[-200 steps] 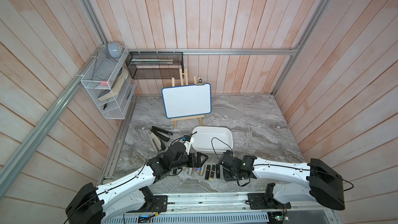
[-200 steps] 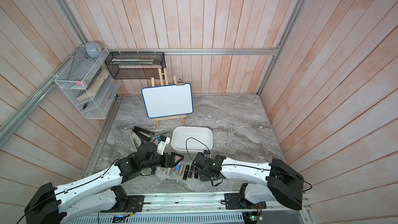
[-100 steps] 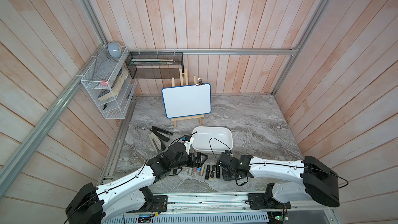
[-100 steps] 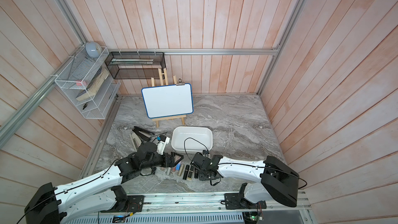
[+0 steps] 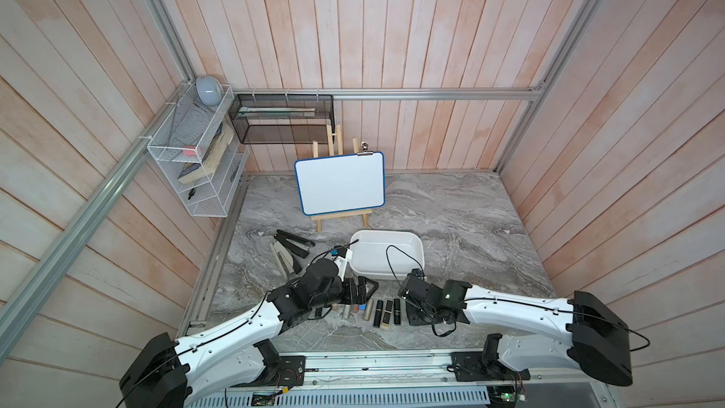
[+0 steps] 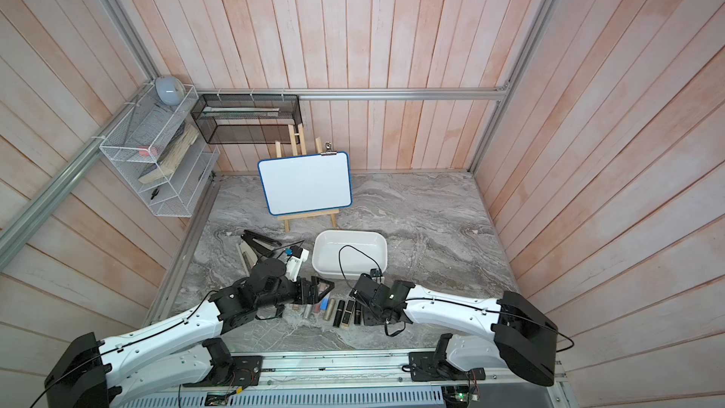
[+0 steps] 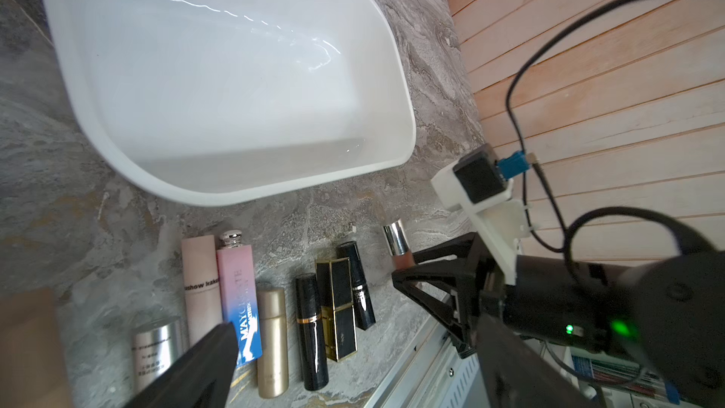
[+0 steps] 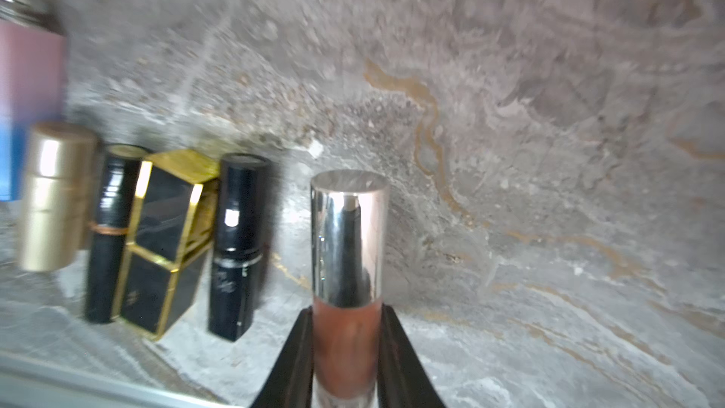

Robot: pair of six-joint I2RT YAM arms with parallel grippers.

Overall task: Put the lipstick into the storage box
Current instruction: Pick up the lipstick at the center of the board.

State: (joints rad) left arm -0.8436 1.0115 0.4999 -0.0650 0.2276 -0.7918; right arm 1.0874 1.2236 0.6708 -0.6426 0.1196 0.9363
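Grey marble table [image 5: 470, 229], pale plank walls [image 5: 392, 33]. Right end effector [image 8: 345, 347] clenched on the silver-capped lipstick [image 8: 349, 237], at 1 end of the row of tubes [image 7: 310, 331], near but outside the white storage box [image 5: 386, 231]. Left end effector [image 5: 363, 295] released, empty, over the row's other end.

The shallow white plastic storage box [image 7: 406, 107] is smooth and glossy. The grey marble-patterned tabletop [image 8: 549, 151] looks matt and faintly grainy. The chrome-capped lipstick [image 8: 349, 237] has a mirror-bright metal cap over a glossy, translucent rose-brown body. The square black lipstick with gold edging [image 8: 164, 245] shines like lacquer; the round gold tube [image 8: 55, 198] is satin-dull. The wall planks [image 5: 353, 33] are pale, matt wood.
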